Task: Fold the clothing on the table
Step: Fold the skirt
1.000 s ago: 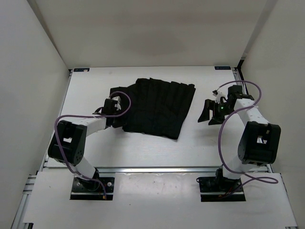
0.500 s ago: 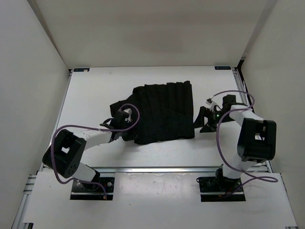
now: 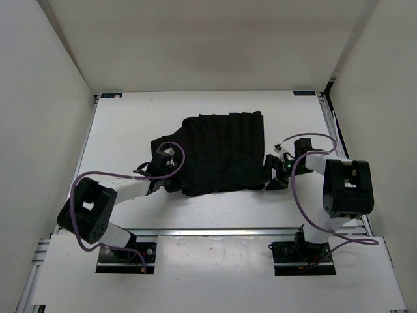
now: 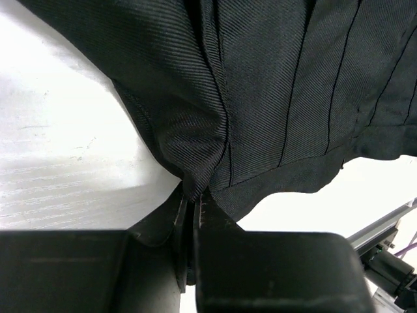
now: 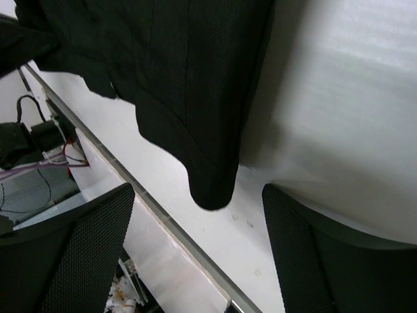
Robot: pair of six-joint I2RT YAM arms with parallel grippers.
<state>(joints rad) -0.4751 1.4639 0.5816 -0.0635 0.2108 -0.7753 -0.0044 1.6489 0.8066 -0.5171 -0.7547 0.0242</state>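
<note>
To the left of the clothing (image 3: 221,153) a white enclosure wall (image 3: 45,111) is seen, and a bare strip of the table (image 3: 120,124) is left between the two. At the clothing's lower left edge the left gripper (image 4: 193,195) is found, its jaws brought together to a narrow slit on a gathered fold of the black fabric, which is bunched where it is pinched. A purple cable (image 3: 183,156) is looped over that wrist and across the garment's left border, so part of that edge is hidden from above. The clothing itself is spread at the middle of the table, with its rib lines running from the far side to the near side; its left flank is crumpled and its right flank is straighter. On the near side of the clothing a silver rail (image 3: 208,231) is seen along the table's edge. Just beside the clothing's lower right corner the right gripper (image 3: 271,173) is held, jaws spread wide and nothing gripped. In the right wrist view that corner is seen ahead of the two fingers (image 5: 78,254); contact cannot be told. Further right, a second cable (image 3: 293,189) and the right wall (image 3: 384,98) are seen.
</note>
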